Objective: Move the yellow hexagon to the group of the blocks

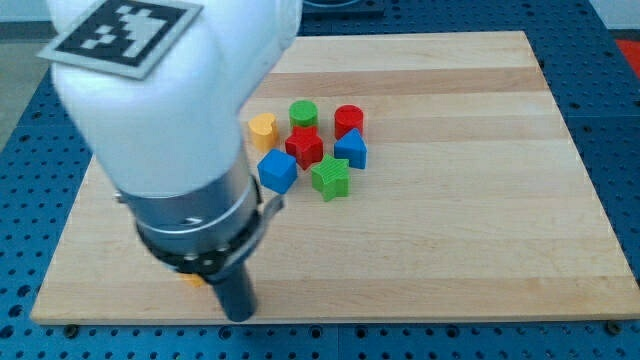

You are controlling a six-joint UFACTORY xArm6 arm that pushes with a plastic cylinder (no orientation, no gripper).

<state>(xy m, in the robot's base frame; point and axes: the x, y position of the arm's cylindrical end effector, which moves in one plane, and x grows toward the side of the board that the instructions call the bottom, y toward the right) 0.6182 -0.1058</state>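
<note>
Only a small orange-yellow sliver of the yellow hexagon (pixel 193 281) shows near the board's bottom left, mostly hidden behind my arm. My tip (pixel 238 316) is just to its right and slightly below, near the board's bottom edge. The group sits up and to the right: a yellow block (pixel 262 129), a green cylinder (pixel 303 112), a red cylinder (pixel 348 119), a red star-like block (pixel 304 146), a blue block (pixel 351 150), a blue cube (pixel 278 171) and a green star-like block (pixel 330 178).
The wooden board (pixel 470 200) lies on a blue perforated table (pixel 620 120). My white and dark arm body (pixel 170 120) covers the board's left part, hiding what lies behind it.
</note>
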